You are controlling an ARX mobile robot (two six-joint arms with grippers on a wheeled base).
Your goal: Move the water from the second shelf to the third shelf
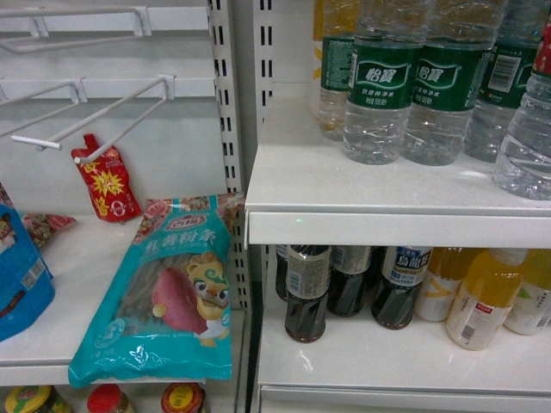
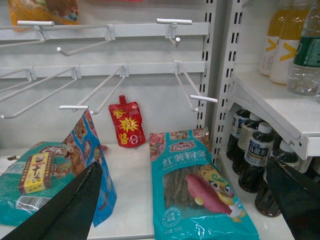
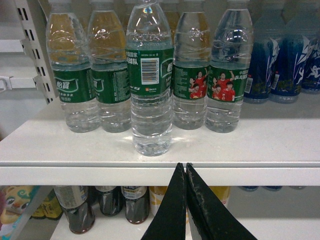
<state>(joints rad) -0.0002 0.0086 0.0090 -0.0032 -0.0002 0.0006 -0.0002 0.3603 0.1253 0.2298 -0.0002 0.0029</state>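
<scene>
On the far left, through the left wrist camera, we see our left gripper spread wide and holding nothing, its 2 dark fingers framing a white shelf. On that shelf lie a teal noodle packet and, behind it, a red sauce pouch leaning on the back wall. Right of the upright stand dark drink bottles. Further right, the right wrist camera shows the water, upright near the front edge of a white upper shelf, barcode facing us, ahead of 4 similar green-labelled bottles. Below that edge, our right gripper hangs empty, fingertips pressed together, clear of the water. Blue bottles stand at far right.
</scene>
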